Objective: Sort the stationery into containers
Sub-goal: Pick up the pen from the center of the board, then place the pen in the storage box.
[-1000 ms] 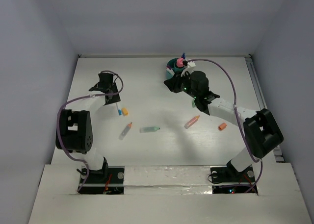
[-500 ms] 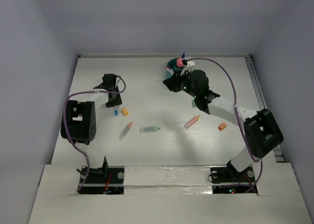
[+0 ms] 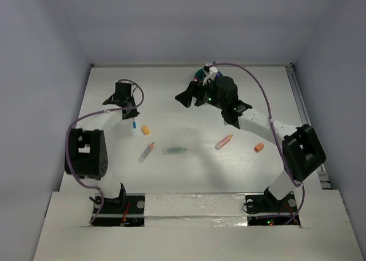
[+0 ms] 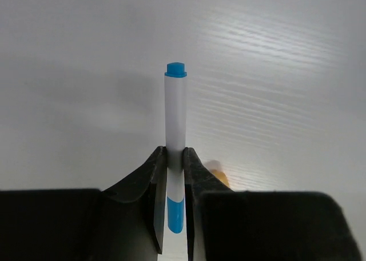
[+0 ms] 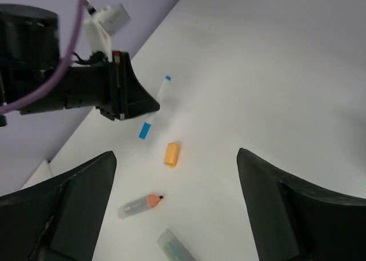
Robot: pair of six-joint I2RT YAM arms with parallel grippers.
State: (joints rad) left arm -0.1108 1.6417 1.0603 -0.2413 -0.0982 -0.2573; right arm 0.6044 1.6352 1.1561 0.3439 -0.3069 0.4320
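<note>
While the left claw (image 4: 175, 158) pinched a blue-capped white pen (image 4: 175, 107) at the tabletop (image 3: 171, 181) upper left, the right claw (image 3: 187, 97) hung open beside the teal organiser (image 3: 199, 74) at upper centre, so carrying the pen there seemingly came next.

Left gripper (image 4: 175, 158) clamped blue-white pen (image 4: 175, 107); right gripper (image 3: 186, 98) opened, swung left.

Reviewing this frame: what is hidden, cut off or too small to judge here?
Round teal plastic organiser: top view, mostly under the right arm; contents unreadable.
Small orange plastic cap: left wrist view, mostly behind the left hand gripping the white blue-capped pen.
Pale green highlighter: right wrist view, cut by the bottom edge.
</note>
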